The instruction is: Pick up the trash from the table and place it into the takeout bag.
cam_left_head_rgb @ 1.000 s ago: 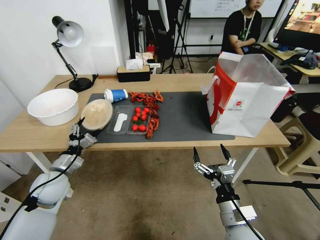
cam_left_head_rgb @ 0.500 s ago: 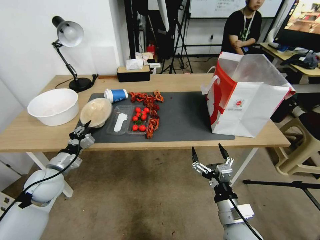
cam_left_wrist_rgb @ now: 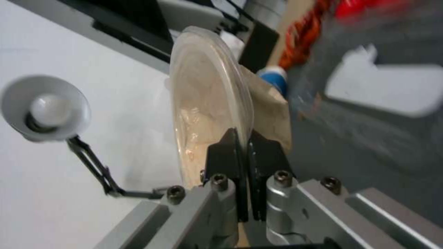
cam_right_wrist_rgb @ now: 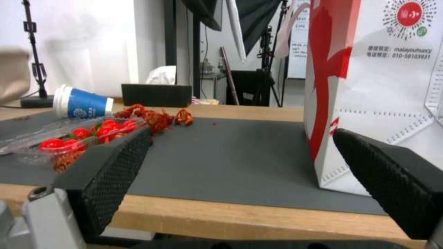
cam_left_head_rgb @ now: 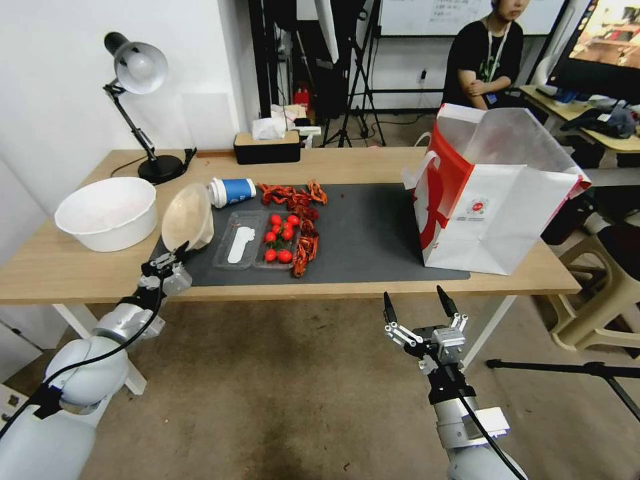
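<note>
- The lidded bowl is gripped at its rim by the clenched left gripper and is tilted steeply on edge at the near left corner of the grey mat.
- The right gripper is held with jaws spread wide, below the table front edge.
- The takeout bag is stood upright at the mat's right end.
- The blue paper cup is laid on its side just beyond the bowl.
</note>
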Robot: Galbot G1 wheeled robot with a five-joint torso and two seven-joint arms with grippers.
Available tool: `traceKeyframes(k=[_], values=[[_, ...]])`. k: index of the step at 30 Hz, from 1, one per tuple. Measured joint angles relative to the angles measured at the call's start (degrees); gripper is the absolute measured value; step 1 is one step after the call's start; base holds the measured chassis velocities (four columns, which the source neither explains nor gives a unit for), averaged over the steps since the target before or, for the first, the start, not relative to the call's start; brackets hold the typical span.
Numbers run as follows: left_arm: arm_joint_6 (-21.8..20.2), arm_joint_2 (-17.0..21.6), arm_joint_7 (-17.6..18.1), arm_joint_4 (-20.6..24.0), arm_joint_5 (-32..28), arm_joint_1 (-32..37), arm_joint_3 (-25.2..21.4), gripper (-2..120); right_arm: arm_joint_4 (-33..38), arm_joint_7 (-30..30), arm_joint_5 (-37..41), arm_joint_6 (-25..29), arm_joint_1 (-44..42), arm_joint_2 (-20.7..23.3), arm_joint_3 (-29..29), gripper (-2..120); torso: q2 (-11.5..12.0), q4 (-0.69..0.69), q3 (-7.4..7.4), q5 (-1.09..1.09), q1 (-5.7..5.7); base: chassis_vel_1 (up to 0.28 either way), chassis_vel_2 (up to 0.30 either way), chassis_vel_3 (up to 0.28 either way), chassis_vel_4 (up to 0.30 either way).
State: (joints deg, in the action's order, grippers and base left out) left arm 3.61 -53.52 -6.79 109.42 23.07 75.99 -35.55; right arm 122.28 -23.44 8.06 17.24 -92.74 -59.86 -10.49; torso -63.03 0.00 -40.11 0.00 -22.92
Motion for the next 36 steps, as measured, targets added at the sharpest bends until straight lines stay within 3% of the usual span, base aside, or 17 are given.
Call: traceKeyframes(k=[5,7,8,11,16,19,20,23,24,27,28,30,32,33,36], values=[[0.9,3.2,1.4,1.6,-6.5,-1.8,1.2,0,0.0,0.0,0.5,-0.6,1.5,0.6,0.5,99,0.0,0.02,0.00,0.01,0.00,0.000,0.000,0.000,0.000],[2.1,6.4,1.9,1.7,-12.3,-5.1,4.3,0,-0.1,0.0,1.0,-1.0,2.0,1.0,0.5,99,0.0,0.00,0.00,-0.01,0.00,0.000,0.000,0.000,0.000],[2.1,6.4,1.9,1.7,-12.3,-5.1,4.3,0,-0.1,0.0,1.0,-1.0,2.0,1.0,0.5,99,0.0,0.00,0.00,-0.01,0.00,0.000,0.000,0.000,0.000],[2.7,10.1,1.9,1.3,-18.1,-10.4,10.8,0,0.2,0.0,1.2,-1.5,2.1,1.2,0.1,99,0.0,0.00,0.00,-0.01,0.00,0.000,0.000,0.000,0.000],[2.9,12.5,1.2,0.2,-21.9,-17.0,17.1,0,0.6,0.0,1.3,-2.2,2.4,1.3,-0.1,99,0.0,0.00,-0.01,-0.01,0.00,0.000,0.000,0.000,0.000],[3.2,14.0,0.2,-2.1,-25.9,-26.1,23.8,0,0.6,0.0,1.3,-2.8,2.9,1.5,-0.2,100,0.0,0.00,0.00,0.01,0.00,0.000,0.000,0.000,0.000],[3.2,14.0,0.2,-2.1,-25.9,-26.1,23.8,0,0.6,0.0,1.3,-2.8,2.9,1.5,-0.2,100,0.0,0.00,0.00,0.01,0.00,0.000,0.000,0.000,0.000],[3.6,14.4,-0.6,-4.9,-29.1,-34.9,31.4,0,0.7,0.0,1.5,-3.2,3.3,2.0,-0.4,100,0.0,0.01,-0.01,0.00,0.00,0.000,0.000,0.000,0.000],[3.6,14.4,-0.6,-4.9,-29.1,-34.9,31.4,0,0.7,0.0,1.5,-3.2,3.3,2.0,-0.4,100,0.0,0.01,-0.01,0.00,0.00,0.000,0.000,0.000,0.000],[3.1,13.8,-1.0,-7.0,-32.7,-44.3,40.3,0,0.4,0.0,1.6,-3.7,3.9,2.7,-0.5,99,0.0,0.00,0.00,0.01,0.00,0.000,0.000,0.000,0.000],[3.1,13.8,-1.0,-7.0,-32.7,-44.3,40.3,0,0.4,0.0,1.6,-3.7,3.9,2.7,-0.5,99,0.0,0.00,0.00,0.01,0.00,0.000,0.000,0.000,0.000],[2.4,12.7,-1.0,-8.4,-34.5,-49.8,44.7,0,0.1,-0.1,1.6,-4.0,4.3,3.0,-0.5,100,0.0,-0.01,0.00,0.01,0.00,0.000,0.000,0.000,0.000],[2.4,12.5,-1.0,-8.5,-34.7,-50.5,45.2,0,0.1,-0.1,1.6,-4.0,4.3,3.0,-0.6,100,0.0,-0.01,0.00,0.01,-0.01,0.000,0.000,0.000,0.000],[1.6,10.9,-1.0,-9.7,-36.4,-55.2,48.9,0,-0.2,-0.1,1.7,-4.1,4.5,3.3,-0.6,100,0.0,0.01,0.00,0.02,0.00,0.000,0.000,0.000,0.000],[1.0,9.2,-1.0,-10.5,-37.8,-58.4,51.6,0,-0.4,-0.1,1.7,-4.2,4.8,3.5,-0.6,100,0.0,0.01,0.00,0.00,0.01,0.000,0.000,0.000,0.000]])
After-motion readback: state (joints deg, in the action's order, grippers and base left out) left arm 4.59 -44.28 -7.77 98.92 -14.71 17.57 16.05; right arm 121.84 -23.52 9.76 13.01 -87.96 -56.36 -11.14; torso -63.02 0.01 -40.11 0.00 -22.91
